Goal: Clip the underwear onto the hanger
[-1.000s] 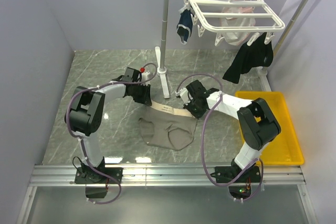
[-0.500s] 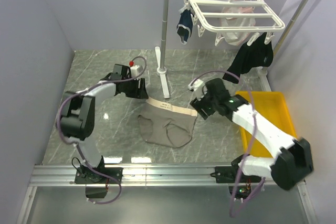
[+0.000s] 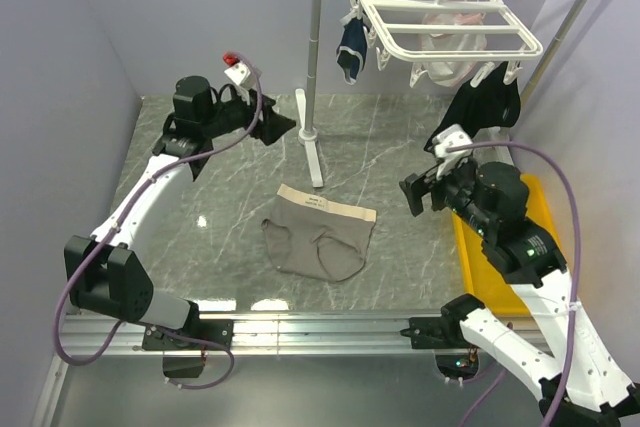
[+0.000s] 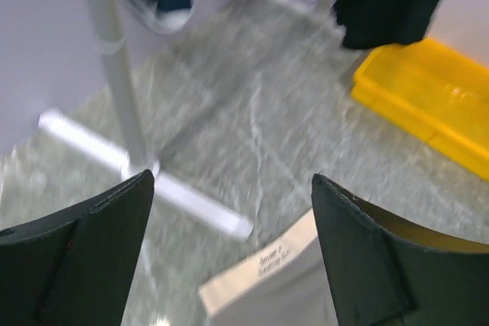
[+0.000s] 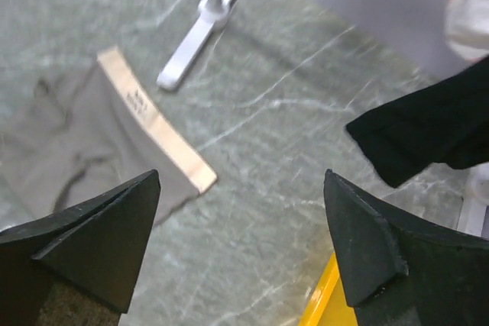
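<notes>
So, progress: nothing is clipped yet; the taupe grey-brown fabric briefs (image 3: 322, 242) w/ a beige waistband are laid flat on the grey marble-pattern tabletop (image 3: 242, 150), held by nothing.
Briefs' position: between the two arms, just on the near side of the foot of the grey metal pole stand (image 3: 313, 87). They are well apart from the white plastic rectangular drying hanger (image 3: 440, 17), which is hung overhead.
Hanger load: navy blue briefs (image 3: 352, 47) are clipped at its left edge and a black garment (image 3: 475, 112) at its right corner. A pale item is seen behind the bars but can't be identified.
Left gripper (image 3: 275, 129): raised over the far-left tabletop, fingers spread wide, nothing between them. The waistband is seen below in the wrist view.
Right gripper (image 3: 415, 195): raised beside the yellow plastic tray (image 3: 555, 267), jaws wide apart, empty, no fabric touched.
Left to do: approx. the whole task is judged outstanding. The waistband is to be grasped, the briefs lifted to a free clip, & the clip closed on the fabric.
</notes>
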`<state>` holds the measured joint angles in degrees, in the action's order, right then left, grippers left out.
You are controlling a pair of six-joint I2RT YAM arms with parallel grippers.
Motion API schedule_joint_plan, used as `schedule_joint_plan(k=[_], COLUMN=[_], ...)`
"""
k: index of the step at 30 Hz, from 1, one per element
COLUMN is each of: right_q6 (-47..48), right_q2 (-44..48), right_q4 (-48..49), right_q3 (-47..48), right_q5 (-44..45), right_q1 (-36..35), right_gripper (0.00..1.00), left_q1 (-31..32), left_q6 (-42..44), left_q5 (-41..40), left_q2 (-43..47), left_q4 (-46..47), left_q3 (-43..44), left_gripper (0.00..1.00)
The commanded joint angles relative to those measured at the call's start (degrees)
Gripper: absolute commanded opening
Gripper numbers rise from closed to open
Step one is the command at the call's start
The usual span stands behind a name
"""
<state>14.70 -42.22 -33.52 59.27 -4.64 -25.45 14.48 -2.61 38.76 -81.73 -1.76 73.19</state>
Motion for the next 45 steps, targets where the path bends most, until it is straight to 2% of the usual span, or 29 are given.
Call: schedule_joint_plan(k=[1, 5, 10, 14, 15, 19, 23, 27, 30, 33, 36, 45], right_q6=[-8.88, -11.88, -18.99, -23.48, -25.14, -30.16, -32.1, -27.64, -24.46, -24.01, -24.02, -24.02], right_q2=[0.82, 1.08, -0.23, -3.47, -4.53, -12.51, -15.79, -13.08, -13.85, -16.05, -17.02, -20.97], right_q4=[1.88, 2.14, 4.42, 4.95, 4.61, 4.25, 9.07, 25.29, 31.65, 32.81, 33.43, 33.43], right_q3=[5.93, 10.34, 11.76, 14.11, 15.43, 25.17, 27.75, 17.85, 15.36, 17.45, 18.77, 22.38], right_q5=[5.77, 8.25, 4.83, -4.29, -6.06, -16.34, -22.41, -25.76, -27.96, -29.89, -29.72, -30.33], right_q1=[0.14, 0.4, 5.32, 11.37, 13.04, 20.96, 24.48, 24.4, 24.49, 24.57, 24.49, 23.96], right_gripper=[0.97, 0.99, 0.94, 0.89, 0.88, 0.81, 0.74, 0.73, 0.73, 0.73, 0.72, 0.61], left_q1=[4.04, 11.52, 19.69, 24.88, 25.94, 31.21, 31.84, 31.58, 31.57, 31.92, 32.89, 33.86], left_q6=[-2.75, 4.69, 5.25, 3.14, 2.97, 1.05, -3.7, -7.23, -8.99, -8.73, -5.13, 1.46], left_q5=[7.38, 2.2, -1.67, -6.14, -9.72, -17.56, -18.02, -16.01, -12.67, -11.87, -15.72, -23.02], left_q2=[-0.44, -0.88, -0.27, -2.19, -2.98, -8.08, -11.43, -10.2, -9.67, -10.2, -11.78, -17.84], left_q4=[14.13, 18.19, 27.49, 38.12, 40.67, 47.35, 49.3, 48.78, 46.42, 45.01, 42.72, 45.26], left_q3=[1.17, 1.52, -1.03, -3.4, -3.23, 1.25, 5.2, 5.3, 5.91, 6.35, 7.58, 12.33], left_gripper=[0.9, 0.88, 0.86, 0.85, 0.86, 0.83, 0.79, 0.75, 0.72, 0.72, 0.74, 0.72])
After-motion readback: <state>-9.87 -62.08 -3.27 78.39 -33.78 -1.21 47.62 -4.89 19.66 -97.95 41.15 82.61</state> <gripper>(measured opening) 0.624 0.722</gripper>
